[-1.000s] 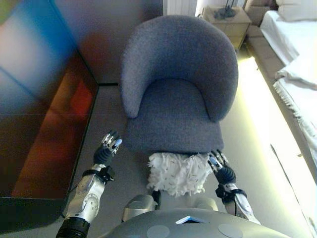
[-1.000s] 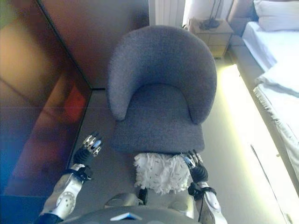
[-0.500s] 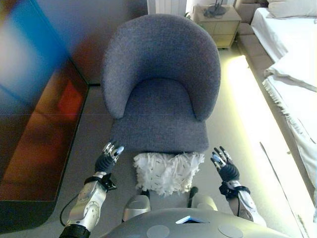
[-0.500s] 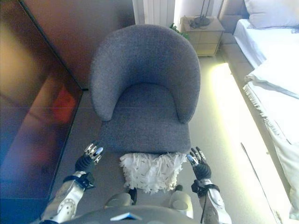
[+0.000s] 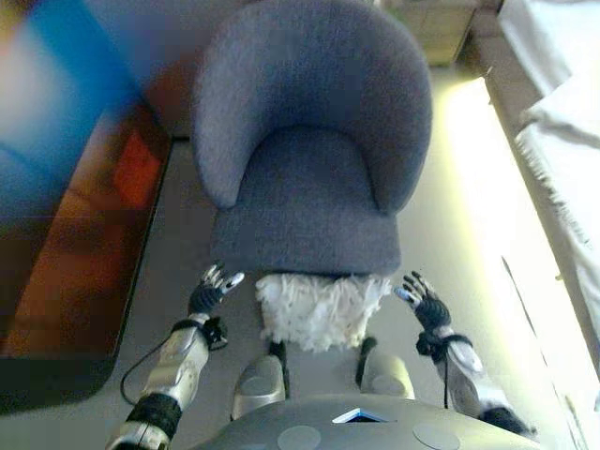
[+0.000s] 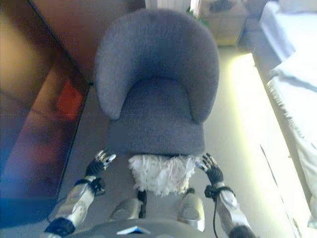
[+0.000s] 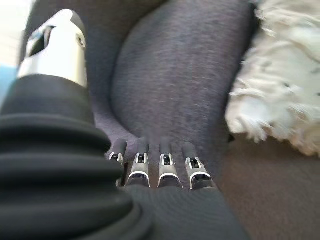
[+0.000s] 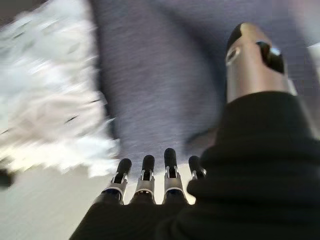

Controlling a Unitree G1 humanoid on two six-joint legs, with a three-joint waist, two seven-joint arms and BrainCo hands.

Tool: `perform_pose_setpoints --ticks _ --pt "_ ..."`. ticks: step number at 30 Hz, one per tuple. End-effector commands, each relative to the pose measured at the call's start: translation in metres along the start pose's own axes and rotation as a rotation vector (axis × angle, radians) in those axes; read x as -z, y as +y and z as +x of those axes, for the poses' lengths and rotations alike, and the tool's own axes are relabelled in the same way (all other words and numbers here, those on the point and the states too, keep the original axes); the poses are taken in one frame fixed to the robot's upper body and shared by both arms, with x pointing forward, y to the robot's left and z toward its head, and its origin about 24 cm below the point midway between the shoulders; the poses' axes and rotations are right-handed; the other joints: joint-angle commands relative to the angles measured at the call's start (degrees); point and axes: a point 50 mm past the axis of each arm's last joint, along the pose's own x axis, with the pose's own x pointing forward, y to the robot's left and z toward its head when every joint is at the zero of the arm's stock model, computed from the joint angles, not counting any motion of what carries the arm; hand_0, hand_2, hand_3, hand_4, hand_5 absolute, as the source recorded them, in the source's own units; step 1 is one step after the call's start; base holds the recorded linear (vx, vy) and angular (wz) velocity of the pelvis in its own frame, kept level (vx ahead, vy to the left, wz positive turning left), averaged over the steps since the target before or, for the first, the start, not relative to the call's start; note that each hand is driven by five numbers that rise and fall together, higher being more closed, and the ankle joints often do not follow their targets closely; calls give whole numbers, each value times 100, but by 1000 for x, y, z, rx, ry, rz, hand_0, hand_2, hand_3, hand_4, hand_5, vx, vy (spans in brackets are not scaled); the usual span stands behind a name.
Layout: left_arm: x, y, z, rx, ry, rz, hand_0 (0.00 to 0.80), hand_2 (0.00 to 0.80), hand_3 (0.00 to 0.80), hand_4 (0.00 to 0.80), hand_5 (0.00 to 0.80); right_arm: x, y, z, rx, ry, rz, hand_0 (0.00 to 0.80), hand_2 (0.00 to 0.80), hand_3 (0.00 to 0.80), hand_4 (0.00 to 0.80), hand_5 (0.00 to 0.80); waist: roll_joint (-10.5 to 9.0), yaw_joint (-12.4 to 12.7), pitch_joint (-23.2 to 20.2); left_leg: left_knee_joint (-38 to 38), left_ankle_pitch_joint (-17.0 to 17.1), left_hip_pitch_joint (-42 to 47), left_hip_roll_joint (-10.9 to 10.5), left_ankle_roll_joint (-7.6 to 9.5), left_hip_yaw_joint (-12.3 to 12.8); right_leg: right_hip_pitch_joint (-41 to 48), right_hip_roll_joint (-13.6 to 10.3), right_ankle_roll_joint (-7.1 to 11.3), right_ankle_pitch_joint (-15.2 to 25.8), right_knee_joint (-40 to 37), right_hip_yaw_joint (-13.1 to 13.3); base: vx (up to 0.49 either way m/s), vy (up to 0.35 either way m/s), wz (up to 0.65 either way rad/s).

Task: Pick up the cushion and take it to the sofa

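Observation:
A white fringed cushion (image 5: 321, 309) lies on the floor against the front edge of a grey round-backed armchair (image 5: 309, 159); it also shows in the left wrist view (image 7: 285, 95) and the right wrist view (image 8: 50, 95). My left hand (image 5: 208, 292) is open, just left of the cushion and apart from it. My right hand (image 5: 424, 305) is open, just right of the cushion and apart from it. Both hands are empty, with straight fingers (image 7: 165, 167) pointing towards the chair.
A dark glossy cabinet (image 5: 66, 244) runs along the left. A bed with white covers (image 5: 562, 122) stands at the right, with a strip of pale floor (image 5: 469, 234) between it and the chair. A bedside cabinet (image 6: 223, 20) stands behind the chair.
The camera has shifted. My right hand has moved off the cushion's right edge, out to the side. Both hands stay open beside the cushion, which has not moved.

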Motion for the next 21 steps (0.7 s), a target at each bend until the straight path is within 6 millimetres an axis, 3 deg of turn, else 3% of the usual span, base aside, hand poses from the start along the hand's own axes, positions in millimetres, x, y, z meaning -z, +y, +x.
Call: perform_pose_setpoints --ticks 1,6,10,15,21 --pt "-41 -2 14 -19 -204 36 0 0 0 0 0 -43 12 12 -12 -145 -41 0 0 0 0 0 -77 69 478 1078 -462 -442 378 -9 -71 -237 -122 46 110 554 187 -105 15 12" --pt "-66 5 25 -67 -281 80 0 0 0 0 0 -73 5 24 21 -193 -48 0 0 0 0 0 -2 93 780 2126 -911 -1472 416 59 5 -1042 -347 -53 -111 1417 275 -81 37 -15" --pt "-88 -3 34 -59 -347 134 0 0 0 0 0 -109 1 35 62 -269 -72 0 0 0 0 0 135 103 1002 2739 -1088 -2287 426 99 -21 -1823 -458 -92 -171 1942 416 -144 64 1" --pt "-112 -8 45 -56 -391 164 0 0 0 0 0 -151 -2 43 60 -339 -117 0 0 0 0 0 267 30 1207 3713 -1339 -3311 485 131 -108 -2840 -401 -156 -355 2741 753 -94 85 -3" --pt "-139 -9 57 -43 -414 179 0 0 0 0 0 -183 -12 47 61 -388 -88 0 0 0 0 0 366 -114 1312 4950 -1701 -4437 588 219 -136 -3933 -207 -285 -705 3781 1098 -38 38 -6"
